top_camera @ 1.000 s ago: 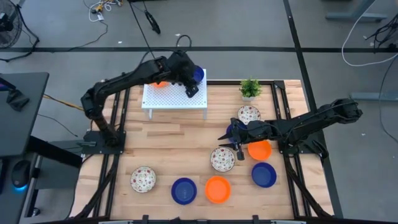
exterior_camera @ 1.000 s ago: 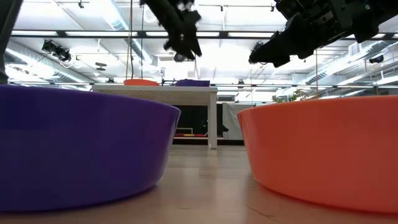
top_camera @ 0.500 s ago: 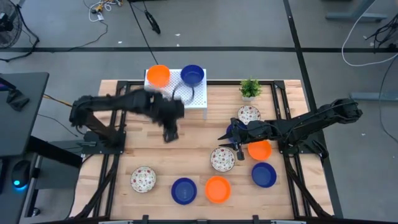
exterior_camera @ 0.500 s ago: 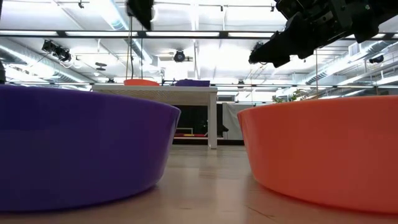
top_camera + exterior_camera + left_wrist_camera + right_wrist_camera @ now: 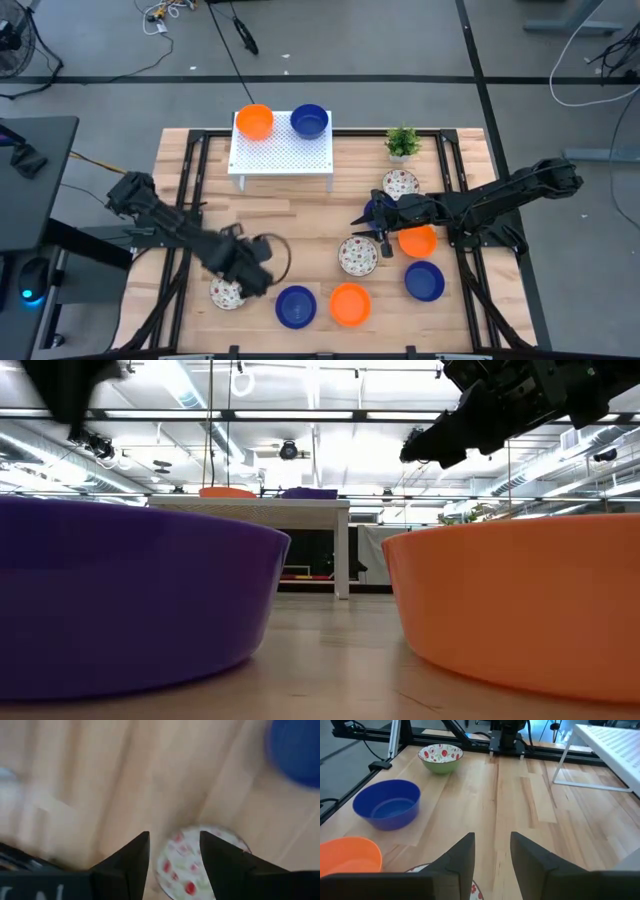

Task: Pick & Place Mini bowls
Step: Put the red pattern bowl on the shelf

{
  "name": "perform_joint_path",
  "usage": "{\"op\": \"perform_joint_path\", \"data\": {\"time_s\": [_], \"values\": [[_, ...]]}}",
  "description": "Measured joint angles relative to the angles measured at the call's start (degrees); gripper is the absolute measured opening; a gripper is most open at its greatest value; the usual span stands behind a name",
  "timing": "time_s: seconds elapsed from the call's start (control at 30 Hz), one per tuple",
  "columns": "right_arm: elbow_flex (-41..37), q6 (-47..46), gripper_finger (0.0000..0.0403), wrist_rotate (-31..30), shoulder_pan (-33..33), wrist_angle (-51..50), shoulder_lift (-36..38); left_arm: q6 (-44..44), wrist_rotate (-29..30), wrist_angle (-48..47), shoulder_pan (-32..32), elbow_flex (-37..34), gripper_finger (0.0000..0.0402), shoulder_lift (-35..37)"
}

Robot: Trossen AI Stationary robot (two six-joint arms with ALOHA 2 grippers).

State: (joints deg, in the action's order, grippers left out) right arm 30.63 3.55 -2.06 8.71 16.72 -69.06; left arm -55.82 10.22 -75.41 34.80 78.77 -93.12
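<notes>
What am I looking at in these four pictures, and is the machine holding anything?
Two robot arms work at a wooden table. One picture looks down from above, one looks level across the tabletop, and one comes from each arm's wrist. The left end effector hovers open over a speckled bowl at the front. The right end effector waits open mid-table, empty. A white rack carries an orange bowl and a blue bowl. More bowls and a small plant sit around.
</notes>
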Motion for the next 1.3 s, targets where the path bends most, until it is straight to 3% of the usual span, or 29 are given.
{"op": "perform_joint_path", "data": {"time_s": [0.23, 0.4, 0.53, 0.93, 1.3], "values": [[0.0, 2.6, 0.0130, 0.0, -0.1, 1.8, 0.0, -15.6, -7.6, 9.8, 9.4, -8.4, 0.0237, 0.0], [0.0, 4.2, 0.0130, 0.0, -0.1, 5.0, 0.0, -23.1, -7.2, 19.0, 13.7, -10.8, 0.0289, -0.1], [0.0, 6.7, 0.0130, 0.0, -0.2, 7.1, 0.0, -23.3, -5.7, 22.8, 15.5, -10.9, 0.0290, -2.9], [0.0, 10.9, 0.0130, 0.0, -0.3, 10.9, 0.0, -21.5, -10.3, 22.5, 15.5, -11.0, 0.0217, -10.0], [0.0, 10.5, 0.0130, 0.0, -0.4, 10.4, 0.0, -20.5, -10.4, 21.4, 15.2, -10.9, 0.0074, -10.0]]}}
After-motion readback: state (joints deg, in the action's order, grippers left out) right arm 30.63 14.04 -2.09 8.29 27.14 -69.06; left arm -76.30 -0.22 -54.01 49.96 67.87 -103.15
